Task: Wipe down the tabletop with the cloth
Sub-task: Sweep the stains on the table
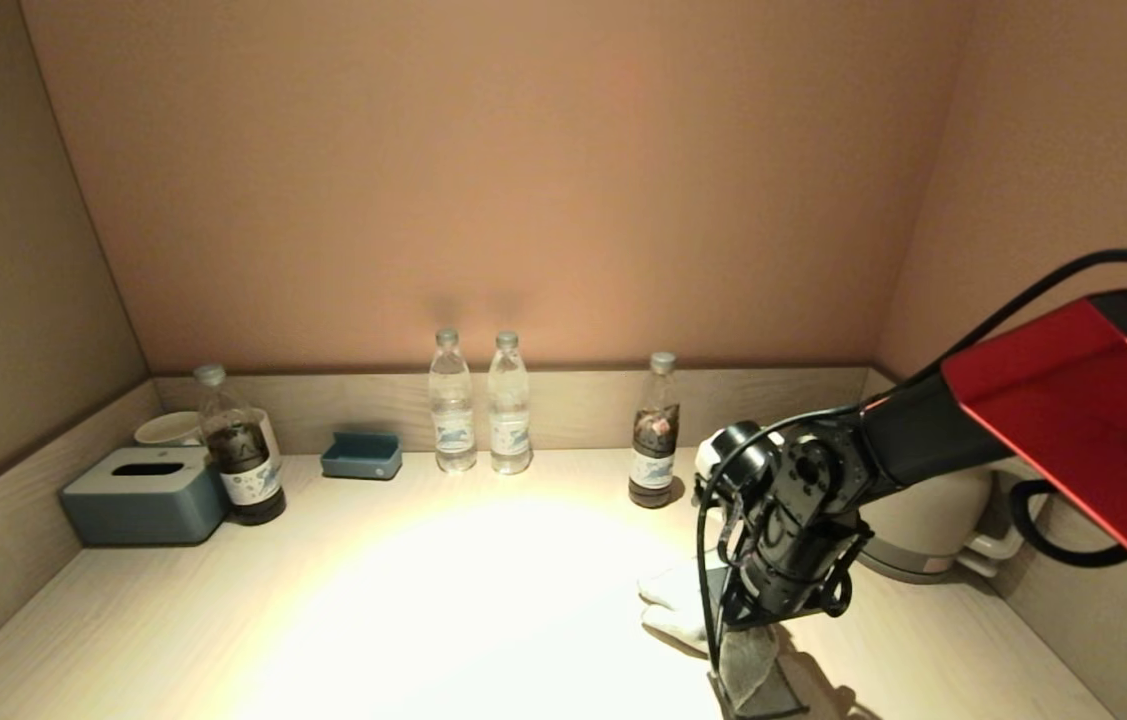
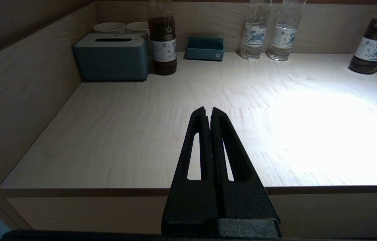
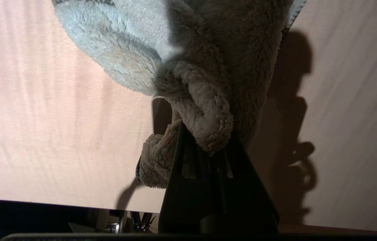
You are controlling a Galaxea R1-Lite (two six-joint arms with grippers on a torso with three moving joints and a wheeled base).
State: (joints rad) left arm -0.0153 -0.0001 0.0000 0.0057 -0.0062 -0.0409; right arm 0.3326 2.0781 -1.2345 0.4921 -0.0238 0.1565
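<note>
A fluffy pale grey cloth [image 1: 675,603] lies bunched on the light wooden tabletop [image 1: 423,610] near its front right. My right gripper [image 1: 745,645] points down at the table and is shut on the cloth. In the right wrist view the cloth [image 3: 195,70] wraps over the fingertips and hangs onto the tabletop [image 3: 41,117]; the gripper [image 3: 205,137] is partly hidden by it. My left gripper [image 2: 208,112] is shut and empty, held off the table's front edge on the left, out of the head view.
Along the back wall stand two clear water bottles [image 1: 451,415], a dark bottle [image 1: 653,435], another dark bottle [image 1: 241,465], a blue tissue box [image 1: 143,495], a small blue tray [image 1: 361,456] and cups [image 1: 168,428]. A white kettle [image 1: 933,520] stands at the right.
</note>
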